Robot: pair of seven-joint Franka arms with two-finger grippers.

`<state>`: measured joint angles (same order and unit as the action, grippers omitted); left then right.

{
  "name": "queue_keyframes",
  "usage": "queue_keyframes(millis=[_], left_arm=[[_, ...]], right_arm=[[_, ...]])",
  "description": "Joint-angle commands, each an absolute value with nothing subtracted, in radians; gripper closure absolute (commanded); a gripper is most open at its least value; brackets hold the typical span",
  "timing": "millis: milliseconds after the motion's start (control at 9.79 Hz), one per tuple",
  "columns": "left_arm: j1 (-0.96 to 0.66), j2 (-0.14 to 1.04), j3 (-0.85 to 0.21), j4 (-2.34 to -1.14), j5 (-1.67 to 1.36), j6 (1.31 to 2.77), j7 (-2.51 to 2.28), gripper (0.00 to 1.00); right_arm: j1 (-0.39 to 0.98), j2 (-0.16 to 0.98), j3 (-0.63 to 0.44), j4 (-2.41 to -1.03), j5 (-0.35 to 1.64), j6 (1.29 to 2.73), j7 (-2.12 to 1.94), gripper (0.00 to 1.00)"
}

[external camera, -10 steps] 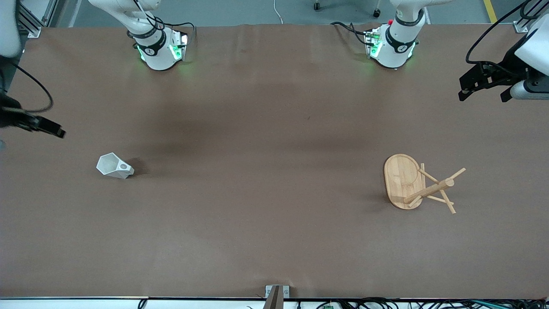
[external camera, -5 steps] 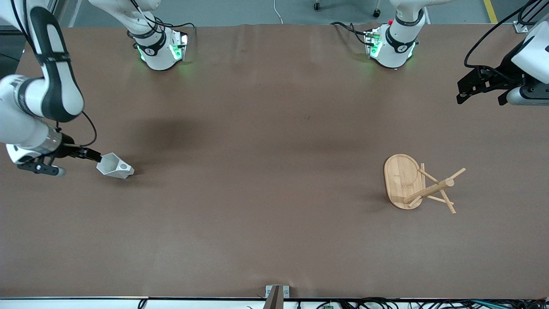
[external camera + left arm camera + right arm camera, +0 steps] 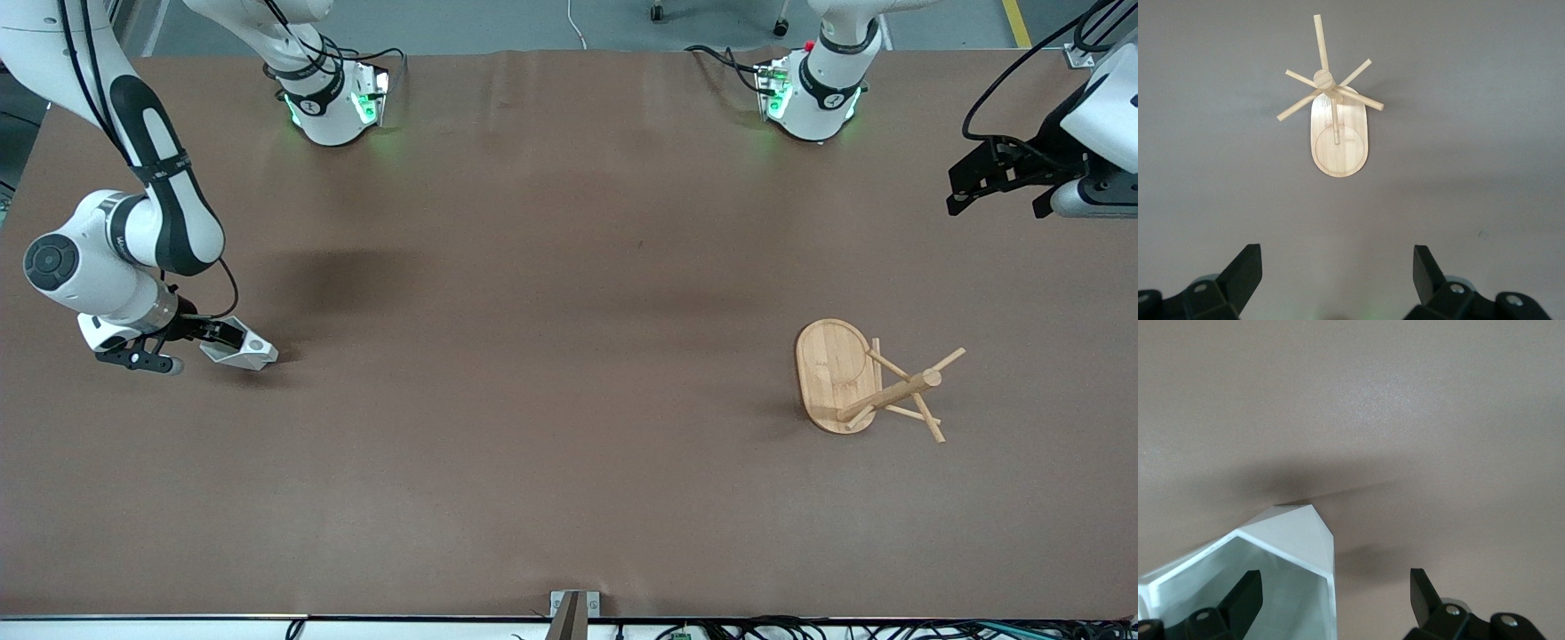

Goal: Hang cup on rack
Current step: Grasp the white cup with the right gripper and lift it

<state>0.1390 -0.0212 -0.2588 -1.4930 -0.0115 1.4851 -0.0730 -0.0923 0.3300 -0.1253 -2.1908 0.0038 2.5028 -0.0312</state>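
The white faceted cup (image 3: pixel 238 349) stands upright at the right arm's end of the table, its open polygonal mouth turned toward the right gripper (image 3: pixel 212 332) and its blocky handle with the round hole facing toward the table's middle. Its long axis runs roughly vertically, in line with the gripper's approach. The right arm is plainly the nearer one; the bamboo mug rack (image 3: pixel 867 382) stands upright well apart, at the left arm's end of the table, its oval base flat on the cloth and its pegs angling out from the central post.

In the right wrist view the gripper's fingers (image 3: pixel 1245 597) are spread wide — one sits inside the cup's (image 3: pixel 1285 567) mouth, the other outside the rim wall over bare table. The rim wall thus stands between them, but nothing is pinched yet; whether the inner finger already touches the wall cannot be told. The likely next move is closing on that wall.

The left gripper (image 3: pixel 1003 182) waits above the table's edge near its own end — fingers open and empty, with the rack (image 3: pixel 1338 113) in sight below in its wrist view.
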Motion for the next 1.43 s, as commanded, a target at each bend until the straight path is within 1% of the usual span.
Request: queue_keyframes(millis=[0,102,307,409,613,715,1022,1124,1328], left_arm=[[0.141,-0.009,-0.264,-1.503,0.005,1.471,-0.061,0.0],[0.137,-0.009,-0.267,-1.502,0.003,1.471,-0.06,0.0],[0.127,-0.009,-0.276,-1.5,0.002,1.471,-0.06,0.0],[0.123,-0.006,-0.276,-1.479,-0.002,1.471,-0.06,0.0],[0.117,-0.002,-0.285,-1.477,0.002,1.471,-0.057,0.0],[0.115,-0.002,-0.29,-1.477,0.003,1.471,-0.058,0.0],[0.114,0.024,-0.336,-1.476,0.005,1.473,-0.06,0.0],[0.112,0.04,-0.351,-1.474,0.005,1.473,-0.06,0.0],[0.112,0.069,-0.396,-1.474,-0.003,1.482,-0.054,0.0]], right_arm=[[-0.098,0.313,-0.118,-2.204,0.018,2.502,-0.051,0.22],[-0.098,0.313,-0.118,-2.204,0.018,2.502,-0.072,0.39],[-0.1,0.313,-0.118,-2.204,0.02,2.503,-0.081,0.89],[-0.1,0.313,-0.118,-2.2,0.021,2.502,-0.08,0.99],[-0.1,0.313,-0.118,-2.195,0.021,2.497,-0.097,0.99],[-0.097,0.31,-0.118,-2.175,0.02,2.47,-0.144,0.99],[-0.084,0.295,-0.098,-1.935,0.02,2.066,-0.222,0.99],[-0.083,0.284,-0.083,-1.881,0.02,1.996,-0.239,0.99],[-0.083,0.25,-0.022,-1.829,0.037,1.932,-0.247,0.99]])
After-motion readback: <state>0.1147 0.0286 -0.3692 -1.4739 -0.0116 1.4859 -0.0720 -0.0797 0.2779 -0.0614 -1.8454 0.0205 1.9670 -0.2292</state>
